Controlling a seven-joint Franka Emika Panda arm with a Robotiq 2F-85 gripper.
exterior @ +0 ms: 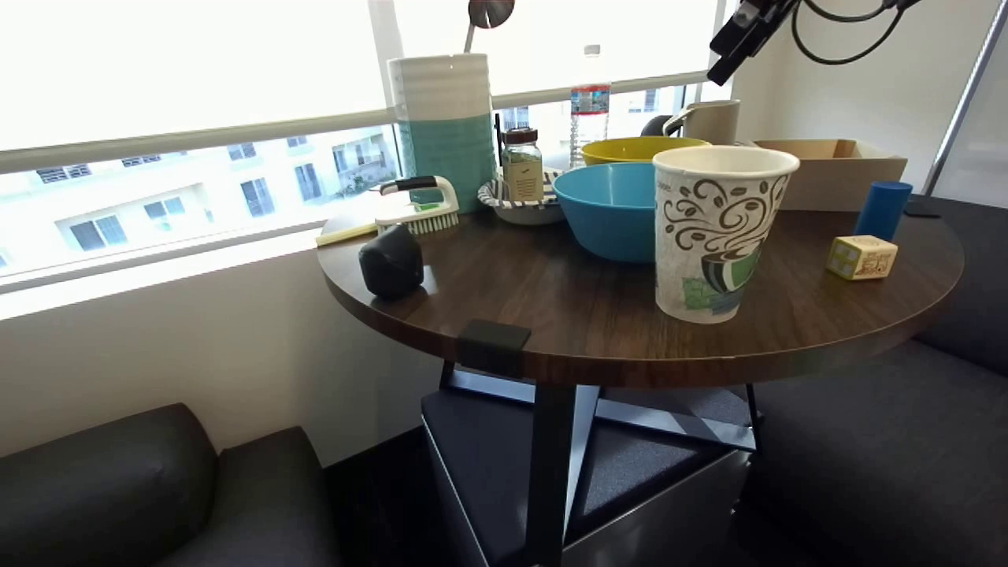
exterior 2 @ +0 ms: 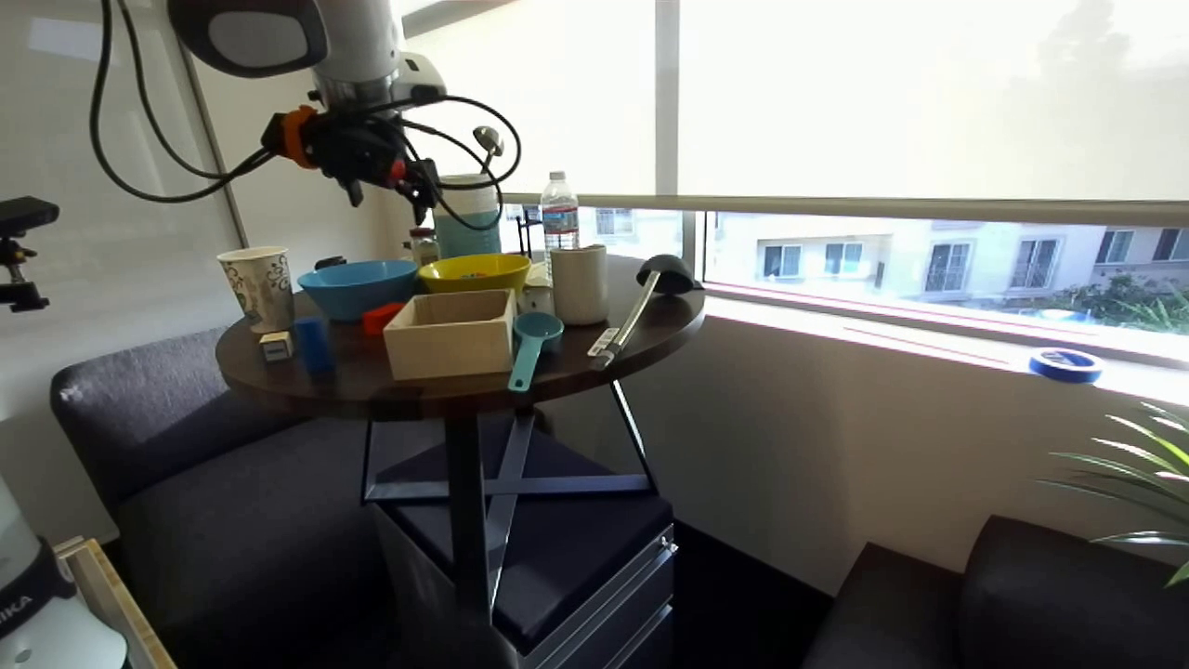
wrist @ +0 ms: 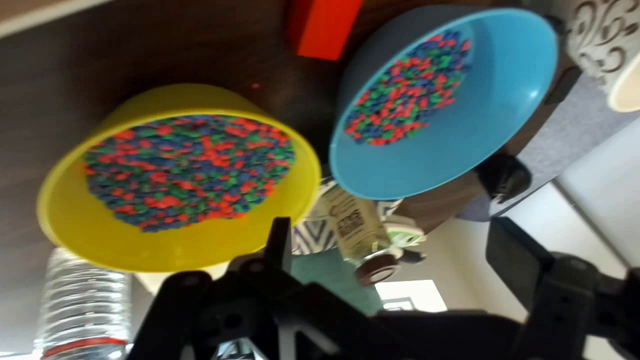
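1. The black two-fingered gripper is hanging in the air, higher than the bowls; its fingers are standing wide apart and are gripping nothing.
2. A round yellow bowl is standing upright on the round, dark-brown, wood-grained table and is holding a broad layer of small red, green and dark-blue pieces.
3. A round light-blue bowl is standing just beside it, holding a smaller patch of similar pieces.
4. A bright red angular block is lying near both bowls.
5. In an exterior view, an open, pale wooden box is sitting near the yellow bowl, and a teal long-handled scoop is resting just beside the box.
6. A white paper cup with brown swirls is standing upright near the light-blue bowl; a solid blue cylinder is standing beside a small pale-and-yellow cube.
7. A clear jar with a brown lid is standing near the bowls.
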